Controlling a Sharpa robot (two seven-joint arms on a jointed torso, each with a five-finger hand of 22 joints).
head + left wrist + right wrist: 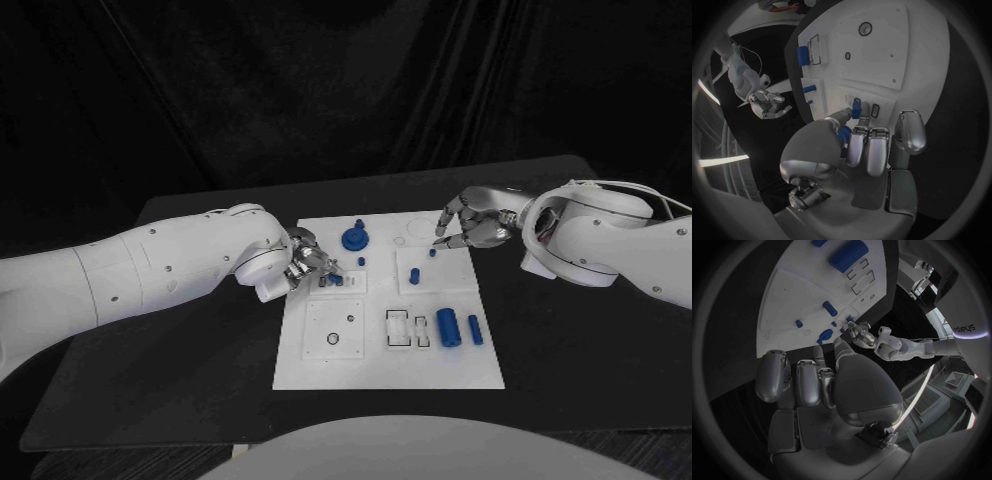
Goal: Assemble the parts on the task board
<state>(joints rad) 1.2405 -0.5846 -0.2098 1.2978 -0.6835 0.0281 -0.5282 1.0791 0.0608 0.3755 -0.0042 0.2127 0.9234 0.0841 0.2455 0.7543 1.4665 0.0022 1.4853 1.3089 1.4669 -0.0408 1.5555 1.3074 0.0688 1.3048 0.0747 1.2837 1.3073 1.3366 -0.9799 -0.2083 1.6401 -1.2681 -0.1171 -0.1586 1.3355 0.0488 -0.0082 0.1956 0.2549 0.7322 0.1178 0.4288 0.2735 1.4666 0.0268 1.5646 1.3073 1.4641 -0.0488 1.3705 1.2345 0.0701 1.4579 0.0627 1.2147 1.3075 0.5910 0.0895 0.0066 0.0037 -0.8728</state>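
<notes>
Presently a small blue part (856, 107) is pinched by the left hand (306, 266) at the left edge of the task board (389, 372), just over a small slot there, so an insertion step appears to be in hand. The right hand (473, 225) is held over the board's far right corner with fingers apart and nothing in them. Two blue cylinders (447, 326) lie toward the board's near right. Fine alignment and a straight downward press are probably called for next.
</notes>
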